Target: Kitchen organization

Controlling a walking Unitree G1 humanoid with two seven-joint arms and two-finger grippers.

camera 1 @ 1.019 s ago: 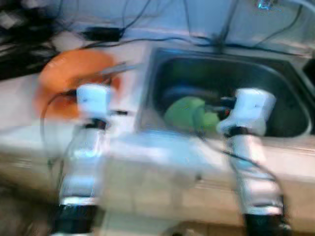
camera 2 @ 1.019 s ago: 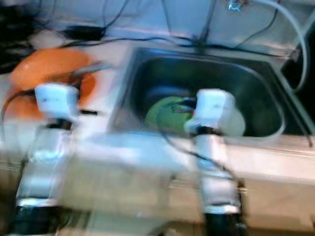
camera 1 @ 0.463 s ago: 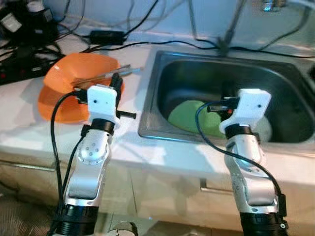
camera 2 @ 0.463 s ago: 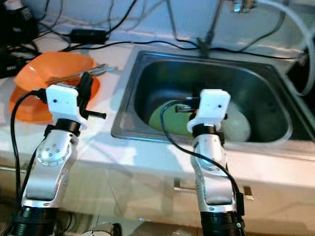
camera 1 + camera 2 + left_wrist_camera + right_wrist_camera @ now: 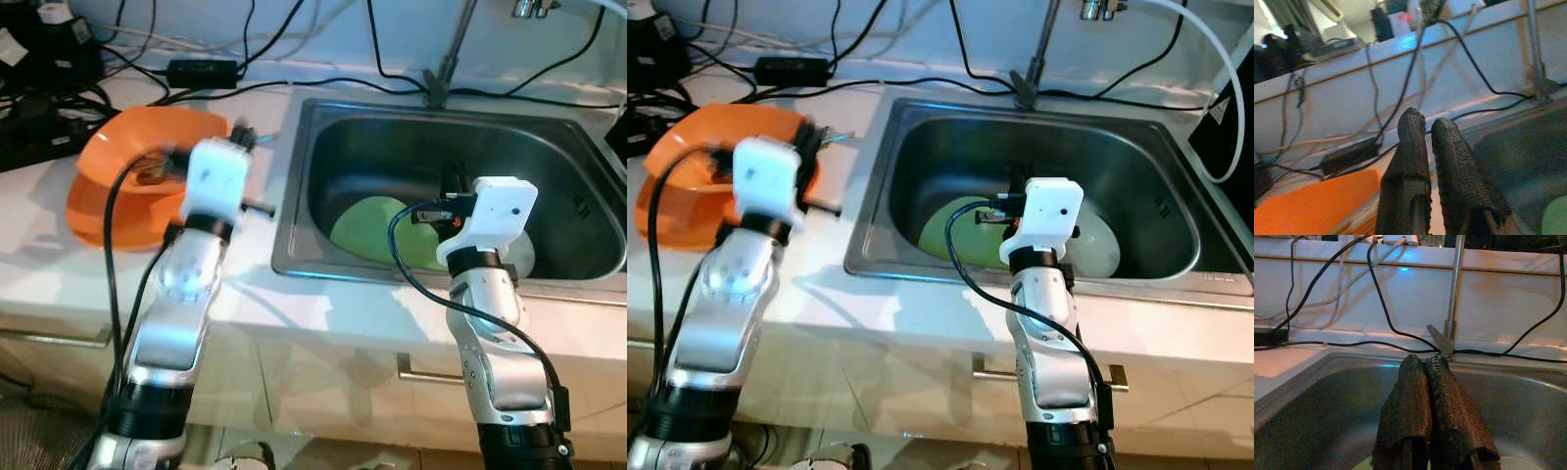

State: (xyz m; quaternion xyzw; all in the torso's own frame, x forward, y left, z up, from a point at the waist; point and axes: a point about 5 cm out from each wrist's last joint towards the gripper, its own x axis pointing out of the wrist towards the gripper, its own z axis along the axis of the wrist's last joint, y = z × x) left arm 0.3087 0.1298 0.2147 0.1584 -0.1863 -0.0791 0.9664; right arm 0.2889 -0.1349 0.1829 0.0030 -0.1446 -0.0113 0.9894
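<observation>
An orange bowl point(image 5: 108, 201) sits on the white counter to the left of the steel sink point(image 5: 392, 147). A metal utensil point(image 5: 839, 138) pokes out past the bowl's rim. In the sink lie a green plate point(image 5: 364, 223) and, beside it, a white plate point(image 5: 1097, 247). My left gripper point(image 5: 244, 134) hovers shut and empty over the bowl's right rim, near the sink's edge; its fingertips point(image 5: 1411, 128) nearly touch. My right gripper point(image 5: 452, 186) hangs shut and empty inside the sink above the green plate, with its fingers point(image 5: 1415, 382) pressed together.
Black cables and a power adapter point(image 5: 201, 70) run along the back of the counter. A dark power strip point(image 5: 39, 69) lies at the far left. The faucet stem point(image 5: 447, 61) rises behind the sink. A drawer handle point(image 5: 1048, 372) shows below the counter.
The blur has cleared as the camera steadied. My left arm has risen and swung right, from over the bowl towards the sink's edge. The right arm holds its place over the green plate.
</observation>
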